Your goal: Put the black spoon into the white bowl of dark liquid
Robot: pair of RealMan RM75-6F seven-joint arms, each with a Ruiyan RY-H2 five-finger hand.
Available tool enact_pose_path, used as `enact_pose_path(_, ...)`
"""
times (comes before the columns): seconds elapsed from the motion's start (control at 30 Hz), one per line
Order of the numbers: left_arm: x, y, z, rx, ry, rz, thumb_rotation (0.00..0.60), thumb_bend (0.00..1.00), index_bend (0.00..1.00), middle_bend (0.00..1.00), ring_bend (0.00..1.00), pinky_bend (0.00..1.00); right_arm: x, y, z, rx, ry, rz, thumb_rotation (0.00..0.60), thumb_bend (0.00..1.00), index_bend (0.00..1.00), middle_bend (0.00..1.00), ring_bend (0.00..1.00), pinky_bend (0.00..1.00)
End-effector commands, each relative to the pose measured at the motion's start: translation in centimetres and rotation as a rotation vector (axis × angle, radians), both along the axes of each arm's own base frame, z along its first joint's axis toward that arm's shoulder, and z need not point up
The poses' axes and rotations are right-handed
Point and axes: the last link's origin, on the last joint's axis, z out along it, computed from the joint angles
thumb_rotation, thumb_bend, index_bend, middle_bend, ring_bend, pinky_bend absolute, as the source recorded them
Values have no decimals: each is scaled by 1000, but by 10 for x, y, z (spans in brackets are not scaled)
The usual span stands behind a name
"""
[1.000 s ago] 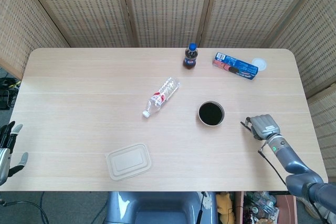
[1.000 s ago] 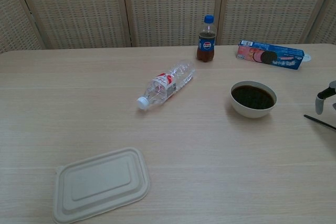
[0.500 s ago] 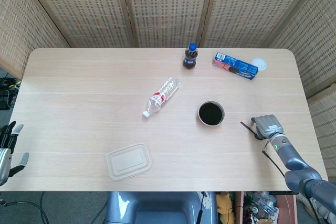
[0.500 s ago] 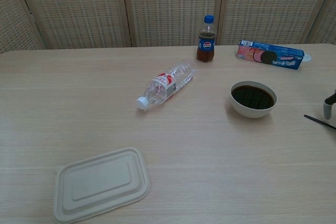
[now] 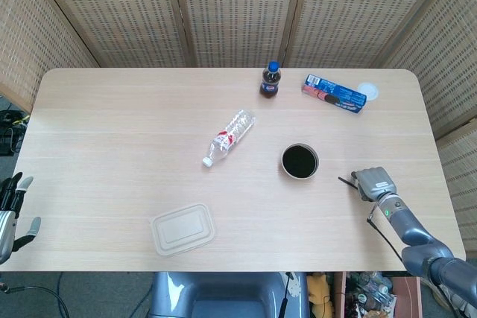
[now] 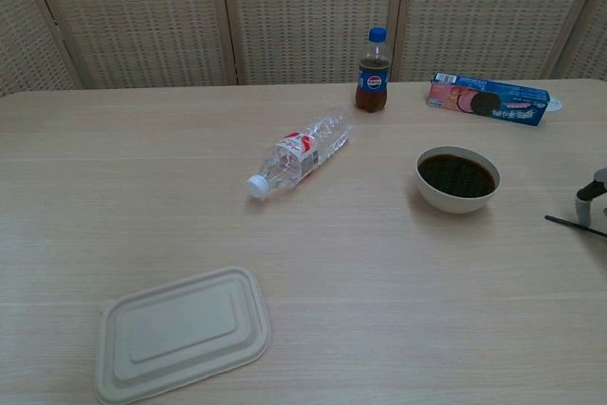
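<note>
Gripping black spoon (image 5: 344, 181), right robot hand (image 5: 373, 182) beside white bowl (image 5: 299, 161), left robot hand (image 5: 9, 210) spread, head view only

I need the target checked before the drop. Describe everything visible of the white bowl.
The bowl is small, round and white, smooth like ceramic or plastic, with plain curved walls. It stands upright on the table, filled nearly to the rim with dark, almost black liquid. It sits right of centre, between the lying water bottle and the right hand. Nothing touches it but the table; the spoon is in the right hand, to its right.
</note>
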Motion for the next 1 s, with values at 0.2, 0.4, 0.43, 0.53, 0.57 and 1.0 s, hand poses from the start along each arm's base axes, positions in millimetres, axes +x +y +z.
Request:
enact_pose_path(0.2, -1, 0, -1, -3, -1, 2, 600, 411, 0, 0, 0, 0, 9, 14, -5, 35, -22, 35, 600, 927, 367, 939, 979, 998)
enact_pose_path(0.4, -1, 1, -2, -5, -2, 1, 600, 411, 0, 0, 0, 0, 16, 28, -7, 62, -42, 55, 600, 928, 367, 939, 978, 998)
enact_pose_path(0.43, -1, 1, -2, -5, -3, 1, 600, 411, 0, 0, 0, 0, 16, 30, -7, 65, -43, 54, 600, 928, 367, 939, 978, 998)
enact_pose_path(0.53, -2, 1, -2, -5, -4, 2, 600, 411, 0, 0, 0, 0, 16, 35, -8, 74, -44, 54, 600, 927, 367, 939, 978, 998)
enact_pose_path(0.57, -2, 1, -2, -5, -4, 2, 600, 410, 0, 0, 0, 0, 16, 37, -8, 76, -44, 56, 600, 927, 367, 939, 978, 997)
enact_pose_path(1.0, -2, 2, -4, -7, -9, -2, 600, 411, 0, 0, 0, 0, 43, 37, 20, -74, -143, 139, 600, 645, 367, 821, 959, 998)
